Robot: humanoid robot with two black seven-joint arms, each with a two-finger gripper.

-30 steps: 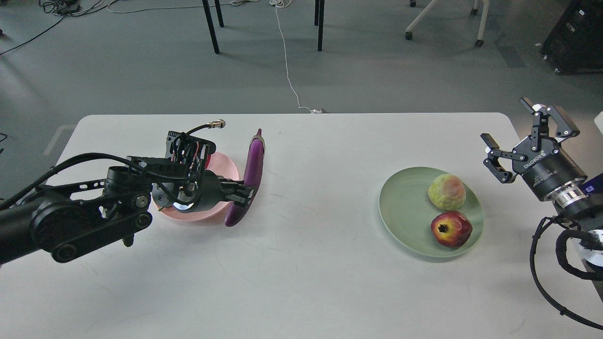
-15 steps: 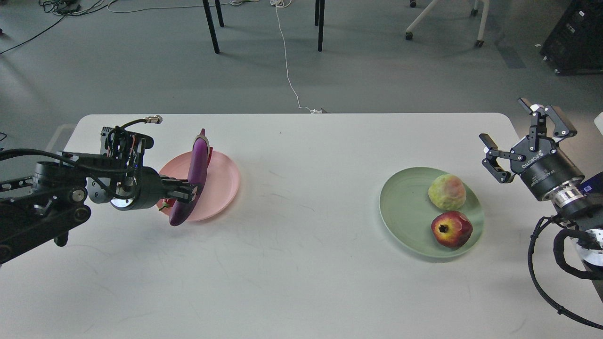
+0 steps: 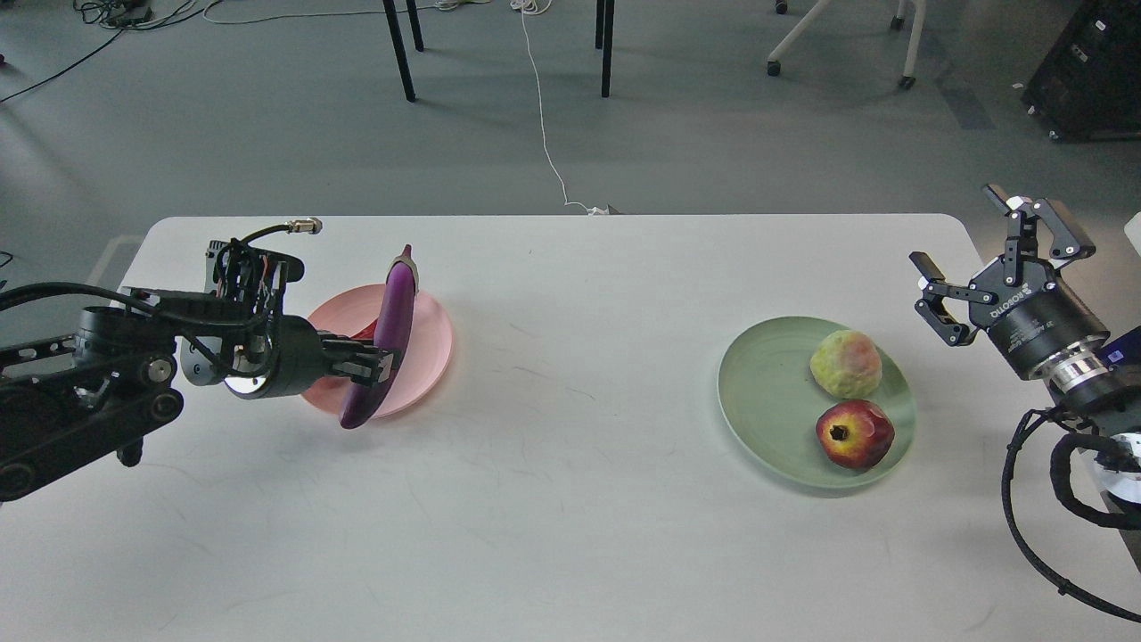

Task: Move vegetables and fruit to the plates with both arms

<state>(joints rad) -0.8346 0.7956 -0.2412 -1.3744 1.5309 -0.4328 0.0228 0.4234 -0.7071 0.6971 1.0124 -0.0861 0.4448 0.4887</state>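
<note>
My left gripper (image 3: 373, 367) is shut on the long purple eggplant (image 3: 385, 341) and holds it over the pale pink plate (image 3: 426, 346). A bit of the red chili pepper (image 3: 363, 332) shows on that plate, mostly hidden behind the gripper and eggplant. The pale green plate (image 3: 767, 392) at the right holds the yellow-green fruit (image 3: 845, 364) and the red pomegranate (image 3: 854, 433). My right gripper (image 3: 989, 251) is open and empty, off to the right of the green plate near the table's right edge.
The white table (image 3: 570, 499) runs from the left arm to the right arm. Beyond its far edge are black table legs (image 3: 401, 53), a white cable (image 3: 544, 125) on the grey floor and chair casters (image 3: 774, 64).
My left gripper carried the eggplant leftward from beside the pink plate to over it, then shifted slightly right. The right arm has barely moved.
</note>
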